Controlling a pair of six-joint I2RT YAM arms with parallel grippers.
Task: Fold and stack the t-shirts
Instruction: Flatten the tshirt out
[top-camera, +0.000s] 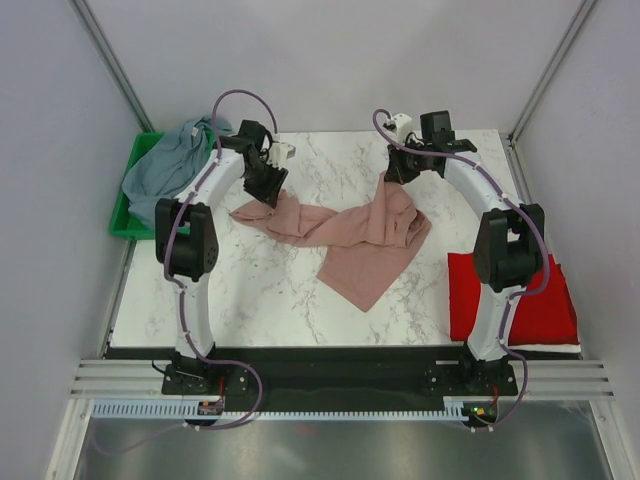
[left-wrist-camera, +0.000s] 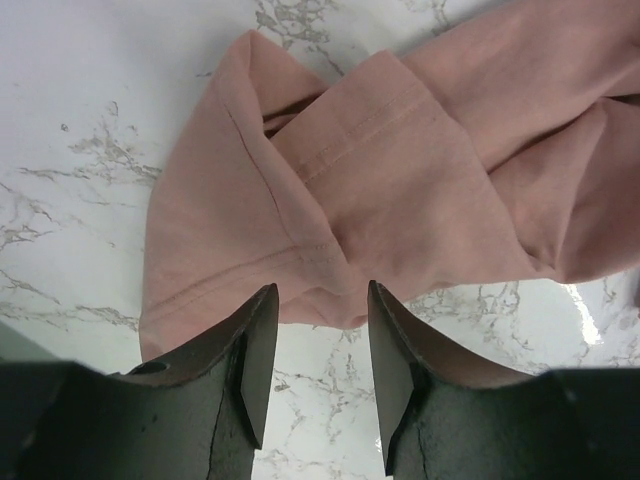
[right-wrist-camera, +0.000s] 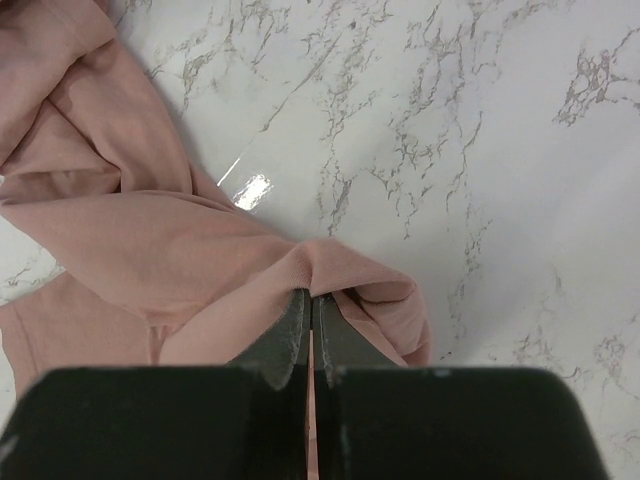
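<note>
Nearest you, the plain red cloth t-shirt (top-camera: 520, 300) lies folded at the right edge of the white marble-look desk (top-camera: 250, 300), so count one done. Mid-desk, the dusty-pink cloth t-shirt (top-camera: 360, 245) lies twisted and unfolded, with your right hand (right-wrist-camera: 310, 297) pinched closed on a fold of it and your left hand (left-wrist-camera: 322, 290) half-wide and empty at its hem. Furthest, the grey-blue cloth t-shirt (top-camera: 170, 170) slumps in the green plastic bin (top-camera: 125, 215), so two folds and the stacking remain.

White arms (top-camera: 190, 310), black joints (top-camera: 190, 240), purple cables (top-camera: 240, 95), dark wedge-fingered left hand (left-wrist-camera: 322, 290)
</note>
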